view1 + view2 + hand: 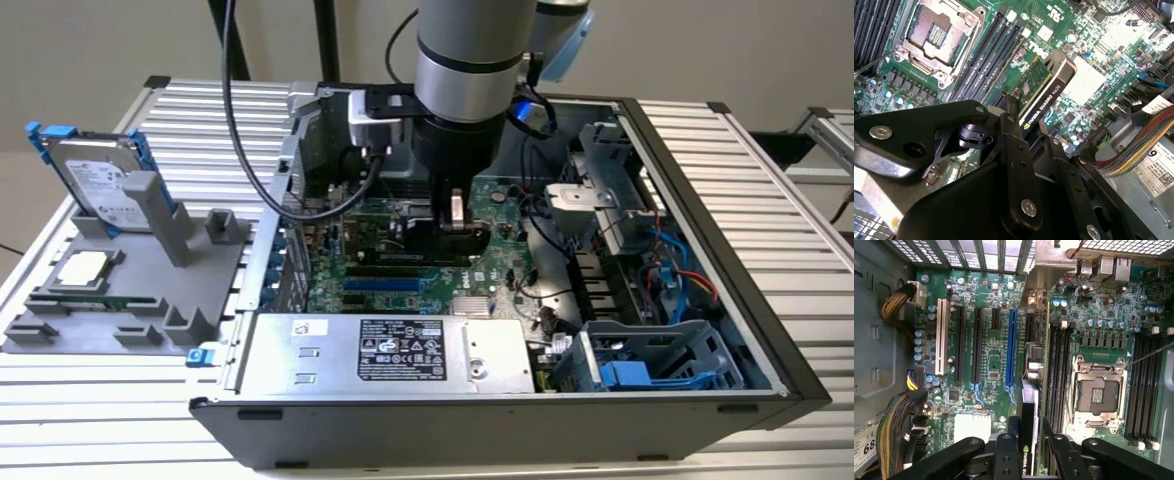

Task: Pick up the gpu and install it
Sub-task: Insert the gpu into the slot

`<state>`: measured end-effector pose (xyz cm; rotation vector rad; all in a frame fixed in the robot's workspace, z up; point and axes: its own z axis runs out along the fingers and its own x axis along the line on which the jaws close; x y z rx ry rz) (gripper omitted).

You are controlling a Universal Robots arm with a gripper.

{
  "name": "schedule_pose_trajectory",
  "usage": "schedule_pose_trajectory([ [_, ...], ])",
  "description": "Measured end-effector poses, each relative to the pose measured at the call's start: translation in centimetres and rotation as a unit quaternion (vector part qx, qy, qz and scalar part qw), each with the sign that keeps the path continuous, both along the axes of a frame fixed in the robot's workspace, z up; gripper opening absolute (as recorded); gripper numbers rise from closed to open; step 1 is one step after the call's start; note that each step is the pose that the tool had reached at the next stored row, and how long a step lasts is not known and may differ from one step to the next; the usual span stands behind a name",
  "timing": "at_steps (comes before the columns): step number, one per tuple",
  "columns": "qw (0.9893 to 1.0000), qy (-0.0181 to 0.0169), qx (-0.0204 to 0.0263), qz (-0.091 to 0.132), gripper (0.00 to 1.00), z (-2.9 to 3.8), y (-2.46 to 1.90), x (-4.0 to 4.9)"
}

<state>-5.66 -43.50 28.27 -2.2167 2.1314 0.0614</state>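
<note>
1. My claw (1026, 125) was clenched on the gpu (1041, 92), its black fingers (1051, 450) pinching the card's upper edge from both faces, as both wrist views showed.
2. The gpu hung edge-down inside the open computer case (694, 180), over the middle of the motherboard (989, 340). Its green board faced 1 way and its black cooler the other.
3. In the first wrist view the card lay in line with the long expansion slots, just beside the blue slot (1012, 347) and between it and the memory slots (1056, 375). I could not tell whether its lower edge had touched any slot.
4. To do this step well, I judged the card had to stay upright and parallel to the chosen slot, with its end bracket toward the vented rear openings (979, 252).
5. Pressure should have come straight down and evenly along the edge, since a tilted card could bind or scrape nearby capacitors.
6. Outward, the empty CPU socket (1099, 392) sat beyond the memory slots, and the cable bundles (896, 425) lay well apart from the card.
7. On the surface (200, 110) outside the case, a grey holder (127, 290) carried a hard drive (100, 180).
</note>
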Motion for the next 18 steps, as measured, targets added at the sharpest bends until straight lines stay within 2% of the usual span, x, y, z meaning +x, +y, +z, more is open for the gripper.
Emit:
schedule_pose_trajectory([
  [3, 1.0000, 0.0006, -0.0012, 0.000, 0.00, -0.15, -0.05, -0.01],
  [10, 1.0000, 0.0048, -0.0020, 0.000, 0.00, -0.61, -0.24, -0.05],
  [18, 1.0000, 0.0058, -0.0020, 0.000, 0.00, -0.96, -0.73, -0.08],
])
